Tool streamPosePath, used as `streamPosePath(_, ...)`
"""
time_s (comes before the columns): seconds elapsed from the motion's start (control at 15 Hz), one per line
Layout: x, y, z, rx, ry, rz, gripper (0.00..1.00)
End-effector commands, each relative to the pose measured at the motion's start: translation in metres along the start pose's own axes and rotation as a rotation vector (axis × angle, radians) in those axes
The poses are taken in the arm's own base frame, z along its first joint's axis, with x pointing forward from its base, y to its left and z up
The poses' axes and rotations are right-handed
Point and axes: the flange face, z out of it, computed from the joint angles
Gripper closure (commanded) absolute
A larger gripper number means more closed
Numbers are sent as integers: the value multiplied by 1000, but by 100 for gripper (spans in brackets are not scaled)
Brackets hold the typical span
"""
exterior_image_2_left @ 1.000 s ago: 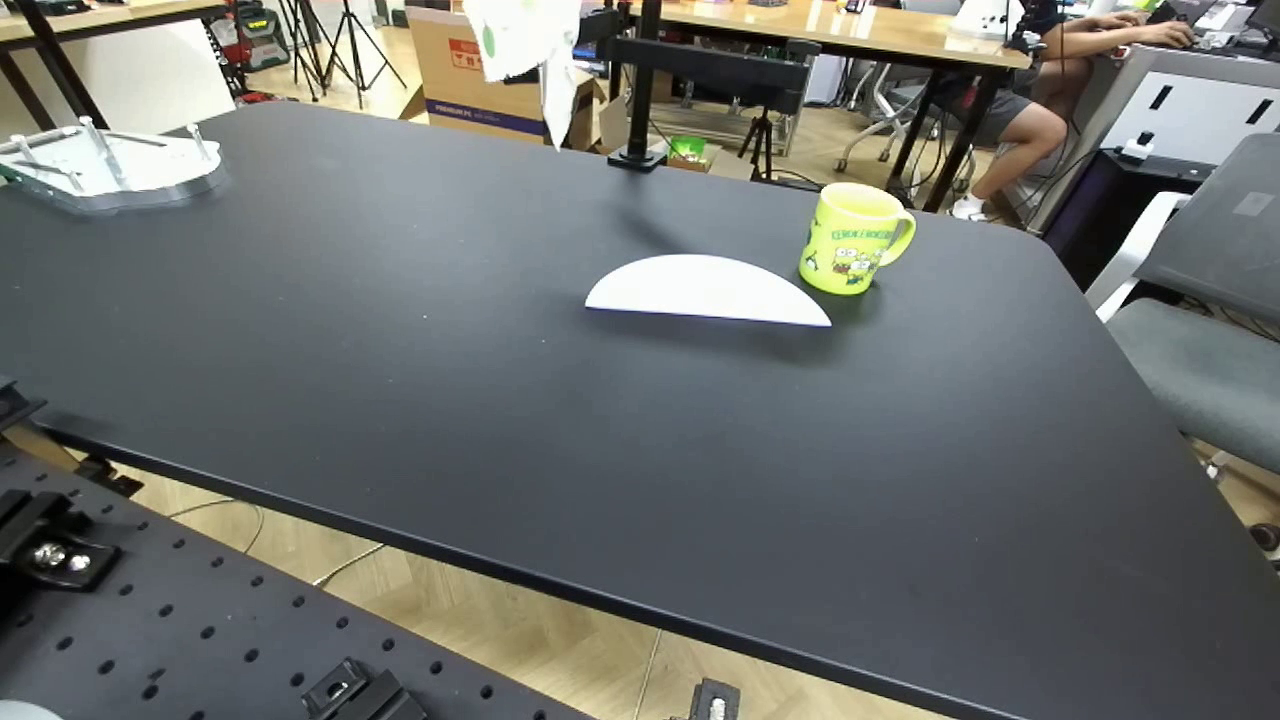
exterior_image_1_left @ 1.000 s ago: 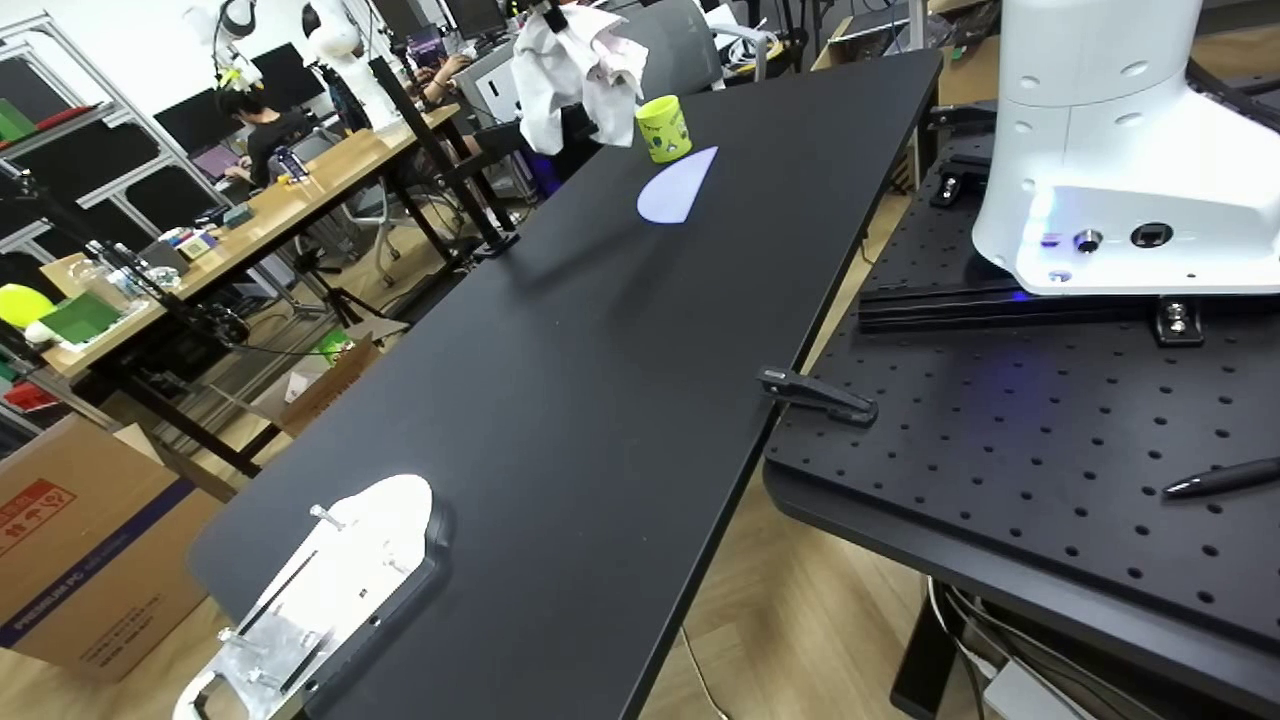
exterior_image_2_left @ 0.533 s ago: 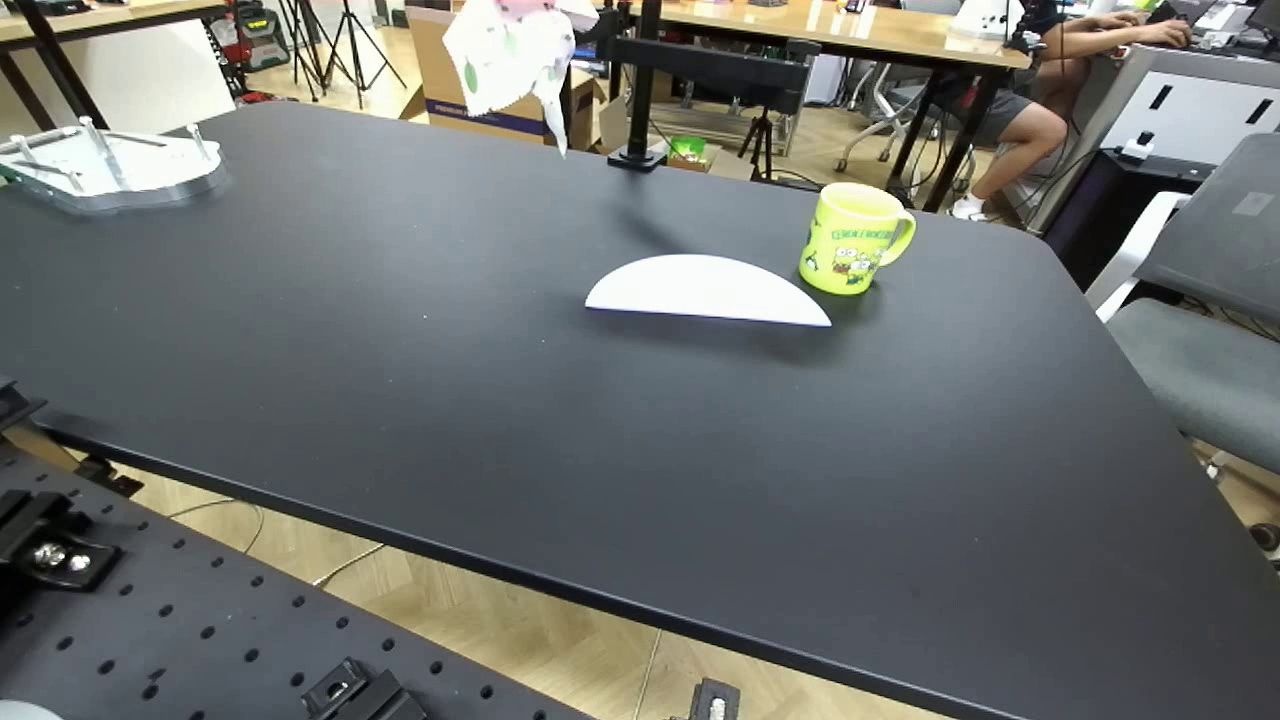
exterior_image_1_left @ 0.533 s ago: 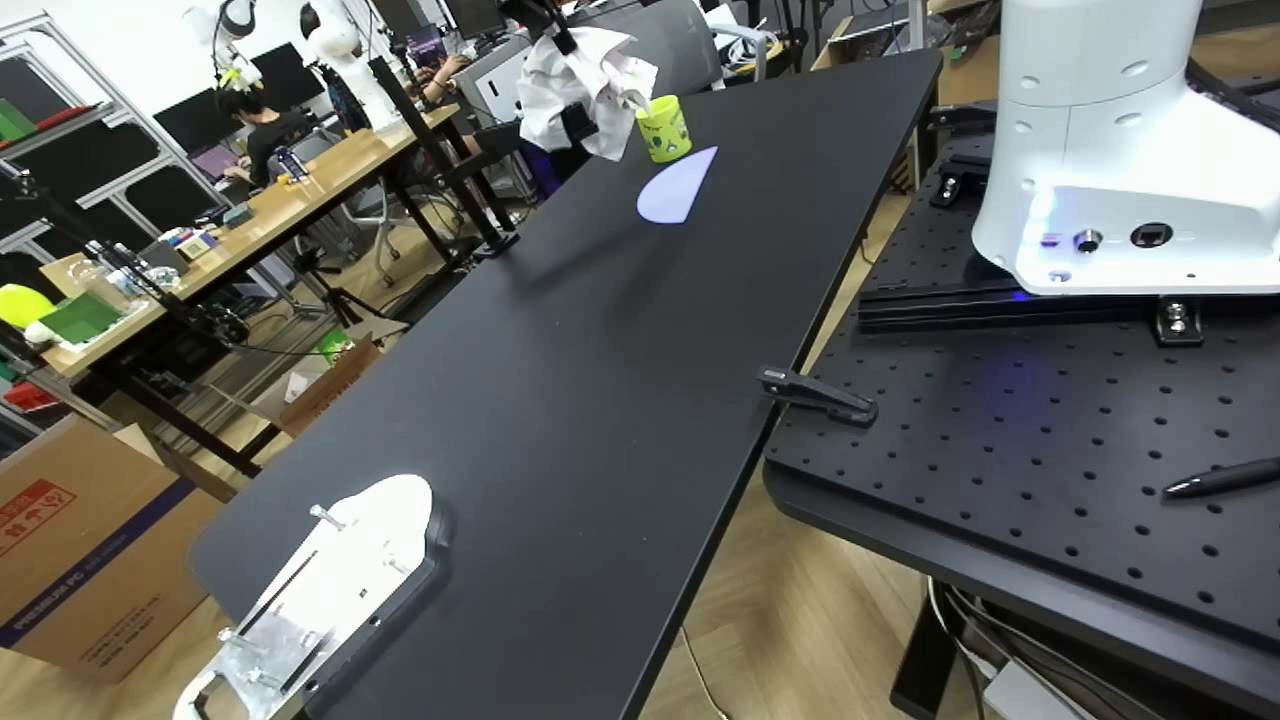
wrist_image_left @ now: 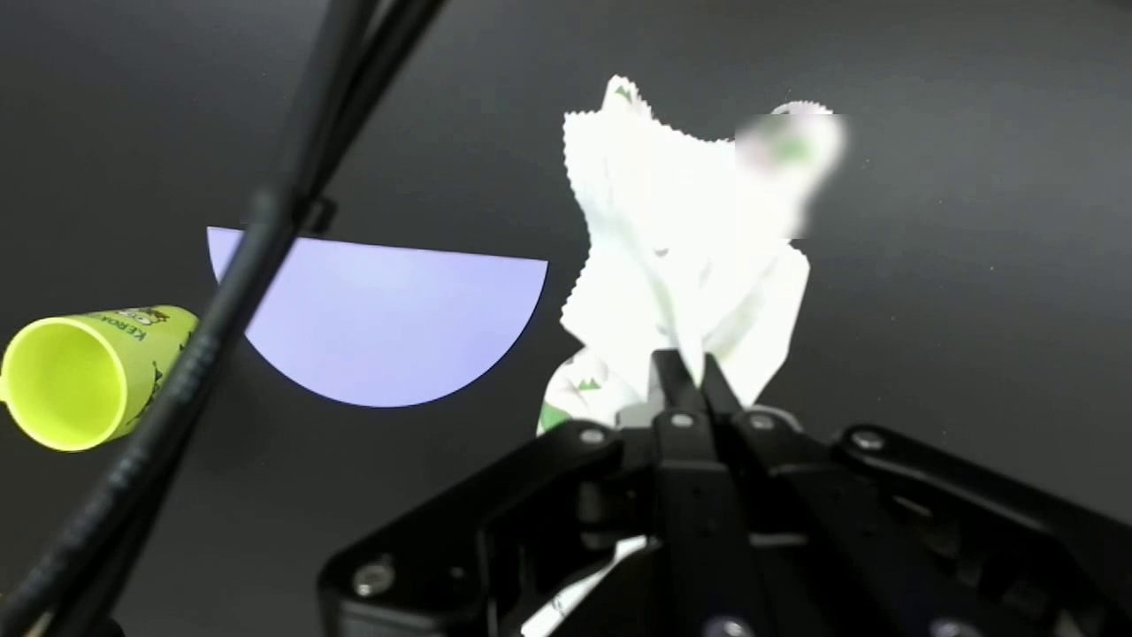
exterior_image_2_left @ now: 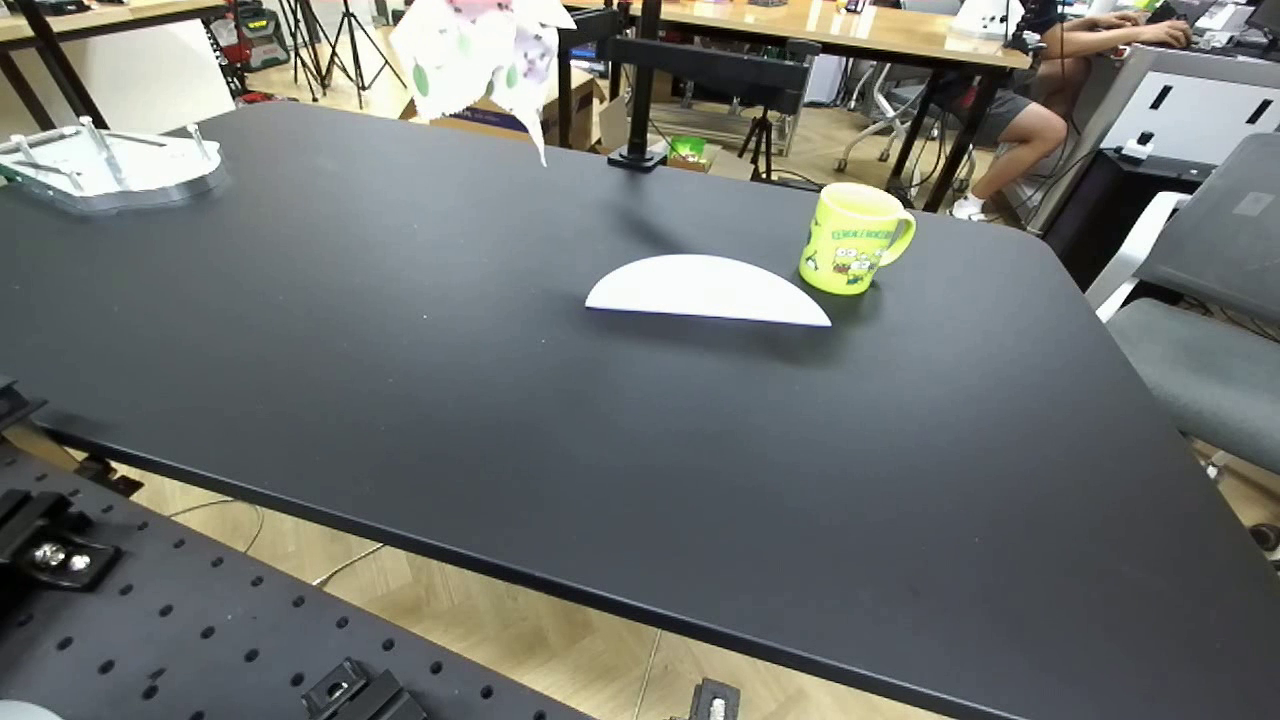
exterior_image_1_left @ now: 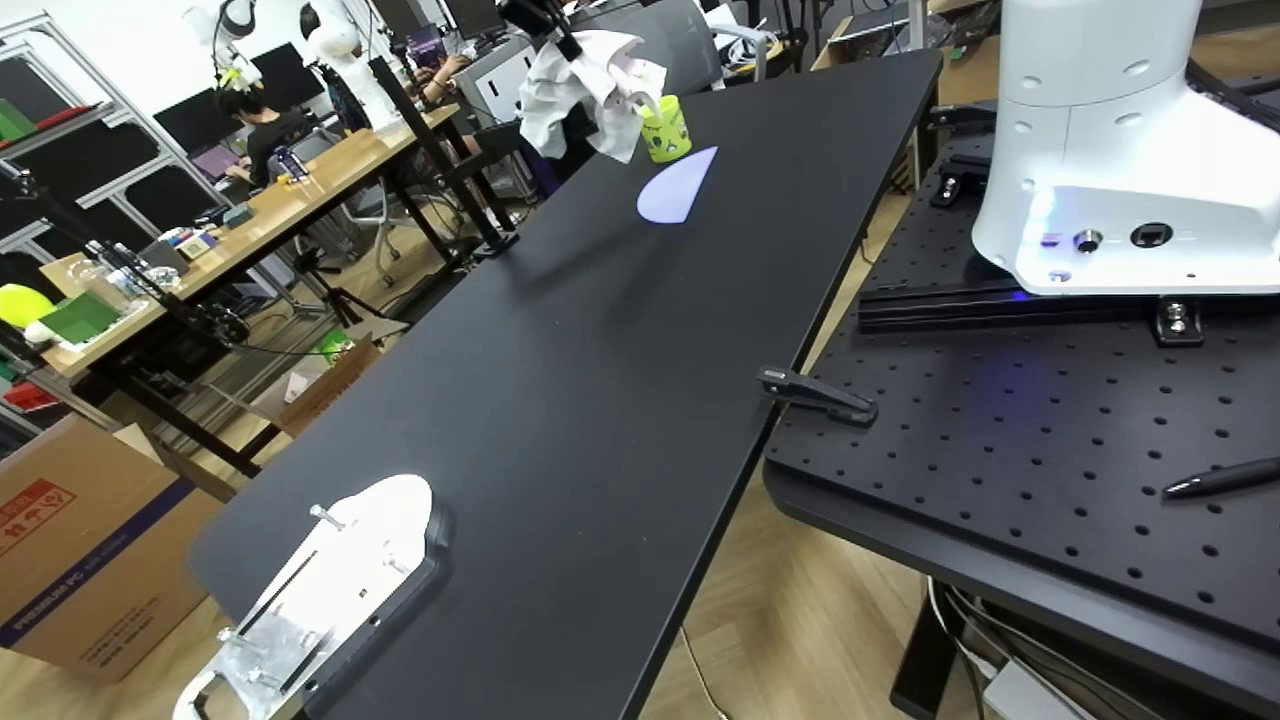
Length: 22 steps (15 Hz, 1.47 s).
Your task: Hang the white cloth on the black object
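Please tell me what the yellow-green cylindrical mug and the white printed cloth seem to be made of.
The yellow-green cylindrical mug: probably smooth plastic, base colour alike inside and out; glazed ceramic remains possible. The white printed cloth: apparently thin, matte fabric, judging by soft folds and zigzag edges.

Cardboard box: the blue stripe bears no readable words. The red label bears white signs, too small to identify. Fine print below the stripe is illegible. Yellow-green mug: the green lettering is too blurred to read, in the wrist view too.
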Motion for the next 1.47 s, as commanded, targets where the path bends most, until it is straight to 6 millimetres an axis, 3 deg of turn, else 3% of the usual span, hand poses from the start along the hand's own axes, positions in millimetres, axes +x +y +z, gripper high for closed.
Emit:
streamPosePath(0.0, -11, 1, -2, 10, -14, 4, 99)
streamPosePath(0.07, -12, 2, -2, 7, -16, 2, 72)
streamPosePath(0.2, -12, 6, 0, 6, -16, -1, 66)
streamPosePath(0.8, -15, 22, 5, 16, -18, -2, 5)
streamPosePath(0.93, -18, 20, 4, 11, -8, -26, 0)
streamPosePath(1.07, -22, 16, -4, -46, 45, -78, 0)
streamPosePath(1.13, -9, 20, 6, -5, 4, -46, 0)
streamPosePath(1.4, -15, 17, -1, -28, 35, -74, 0)
